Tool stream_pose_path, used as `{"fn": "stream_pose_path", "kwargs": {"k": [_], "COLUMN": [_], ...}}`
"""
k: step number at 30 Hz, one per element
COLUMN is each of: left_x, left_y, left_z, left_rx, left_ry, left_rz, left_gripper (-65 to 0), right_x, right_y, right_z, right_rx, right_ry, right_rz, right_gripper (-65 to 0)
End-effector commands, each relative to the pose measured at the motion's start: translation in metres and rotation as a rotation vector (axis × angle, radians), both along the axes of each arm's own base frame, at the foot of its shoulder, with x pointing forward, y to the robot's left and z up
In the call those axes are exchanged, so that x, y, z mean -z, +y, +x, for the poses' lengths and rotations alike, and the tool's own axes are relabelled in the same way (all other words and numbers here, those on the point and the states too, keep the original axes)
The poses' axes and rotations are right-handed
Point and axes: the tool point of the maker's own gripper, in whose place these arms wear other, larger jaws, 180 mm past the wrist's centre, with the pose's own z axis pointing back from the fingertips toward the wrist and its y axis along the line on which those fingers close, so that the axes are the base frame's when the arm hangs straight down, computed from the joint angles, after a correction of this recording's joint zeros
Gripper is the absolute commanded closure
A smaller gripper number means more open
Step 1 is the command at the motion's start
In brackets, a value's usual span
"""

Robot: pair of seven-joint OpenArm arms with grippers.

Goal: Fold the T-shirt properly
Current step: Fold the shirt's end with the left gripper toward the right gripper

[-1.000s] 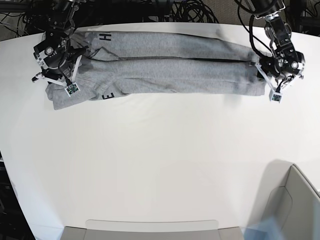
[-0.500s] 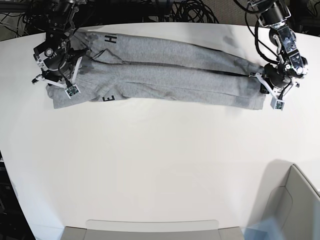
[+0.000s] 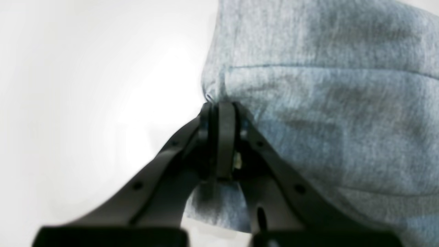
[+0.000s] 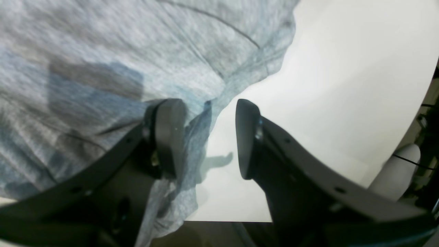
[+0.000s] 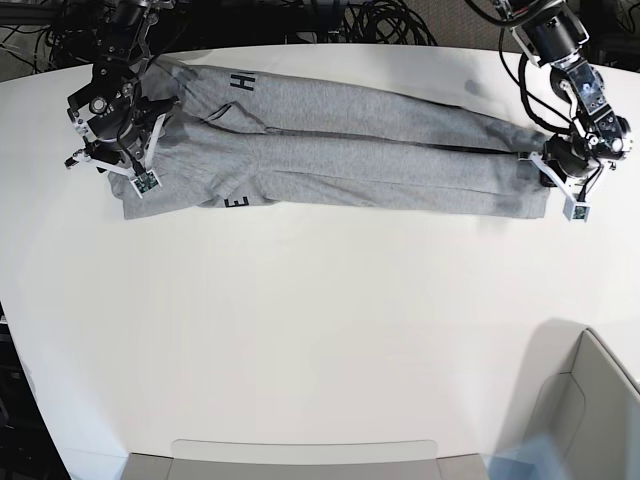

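- T-shirt (image 5: 350, 150) lies across the counter (image 5: 320, 330) at 12 o'clock, already folded into a long narrow band running from 9 to 3 o'clock; black letters show near the 9 o'clock end.
- Left tool (image 3: 219, 116) is pinched tight on the shirt's hem edge at the 3 o'clock end, no gap between the pads.
- Right tool (image 4: 205, 137) stands parted over the collar end; one finger (image 4: 168, 133) is over cloth, the other is over bare counter, nothing gripped.
- Step looks like straightening the band before the crosswise fold.
- To do it well: close the right tool on all layers first, keep tension even, lift both ends level so the layers don't slide apart.
- Risk: a one-sided pull skews the band.
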Motion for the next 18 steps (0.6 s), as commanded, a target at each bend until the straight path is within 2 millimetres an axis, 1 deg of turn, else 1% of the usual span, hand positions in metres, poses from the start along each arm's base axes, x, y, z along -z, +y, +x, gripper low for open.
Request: {"fn": "stream_pose_path", "kwargs": {"k": [1, 3, 6, 8, 10, 12, 14, 16, 17, 18], "left_x": [0.014, 0.009, 0.006, -0.001, -0.005, -0.019, -0.043, -0.069, -0.079, -0.084], "left_y": [0.021, 0.031, 0.037, 0.048, 0.053, 0.062, 0.070, 0.072, 0.072, 0.068], "left_z": [-0.052, -0.052, -0.053, -0.051, -0.047, -0.040, -0.032, -0.024, -0.027, -0.029], "left_rx": [-0.026, -0.028, -0.030, -0.033, -0.047, -0.081, -0.093, -0.087, -0.084, -0.082], "left_ry": [0.246, 0.246, 0.251, 0.250, 0.234, 0.199, 0.161, 0.131, 0.136, 0.139], "left_rz": [0.088, 0.108, 0.122, 0.145, 0.149, 0.169, 0.219, 0.279, 0.309, 0.321], "left_gripper": [0.0, 0.0, 0.0, 0.0, 0.0, 0.0, 0.0, 0.0, 0.0, 0.0], "right_x": [-0.009, -0.009, -0.009, -0.009, -0.009, -0.009, -0.009, -0.009, -0.009, -0.009], "right_y": [-0.005, -0.006, -0.006, -0.006, -0.005, -0.005, -0.004, -0.003, -0.003, -0.003], "right_z": [0.005, 0.005, 0.005, 0.005, 0.005, 0.005, 0.005, 0.006, 0.006, 0.006], "right_rx": [-0.009, -0.007, -0.007, -0.007, -0.008, -0.008, -0.011, -0.014, -0.014, -0.015], "right_ry": [-0.025, -0.024, -0.024, -0.024, -0.025, -0.026, -0.025, -0.025, -0.025, -0.025], "right_rz": [-0.023, -0.025, -0.025, -0.025, -0.022, -0.021, -0.020, -0.020, -0.020, -0.019], "right_gripper": [-25.2, -25.2, -25.2, -25.2, -25.2, -25.2, -25.2, -25.2, -25.2, -25.2]}}
